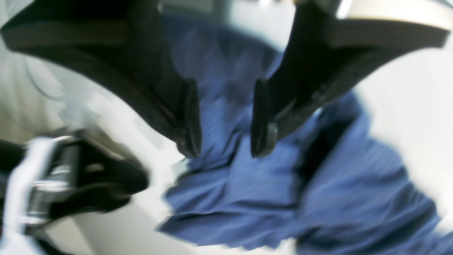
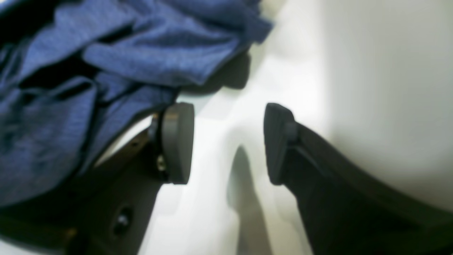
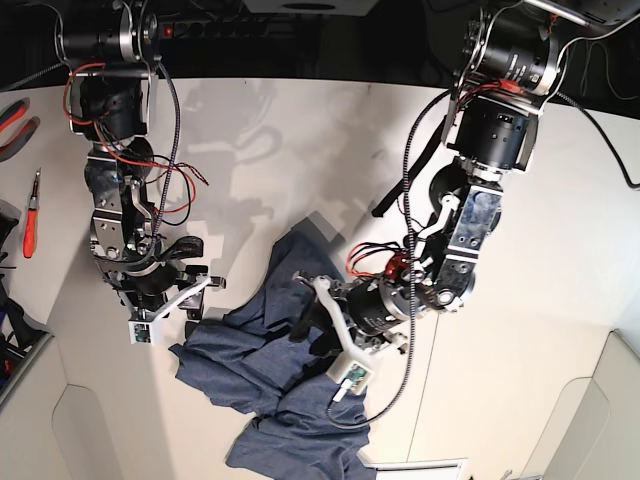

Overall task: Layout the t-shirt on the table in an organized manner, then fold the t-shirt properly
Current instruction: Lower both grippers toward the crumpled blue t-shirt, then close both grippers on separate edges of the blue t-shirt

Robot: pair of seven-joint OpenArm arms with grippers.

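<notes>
- Centrally, the t-shirt [image 3: 270, 385] lies crumpled on the counter [image 3: 540, 300], bunched in overlapping folds toward 6 o'clock in the base view; only plain blue cloth shows, with no lettering visible.
- Left wrist view: the left pincer [image 1: 225, 138] hangs over the rumpled cloth with its jaws parted and blue fabric showing in the gap between the pads; the blur does not show whether the tips touch the cloth, and nothing is pinched.
- Right wrist view: the right pincer [image 2: 228, 143] stands with its jaws wide apart over bare counter; the shirt's edge lies at about 10 o'clock from it, draped close beside the left-hand finger [image 2: 177, 141], and nothing sits between the pads.
- Base view: the left pincer's arm reaches in from 1 o'clock onto the shirt's middle; the right pincer sits at the shirt's 9 o'clock edge.
- Outward: red-handled tools [image 3: 30, 228] lie at the counter's 9 o'clock margin, well apart from the shirt.
</notes>
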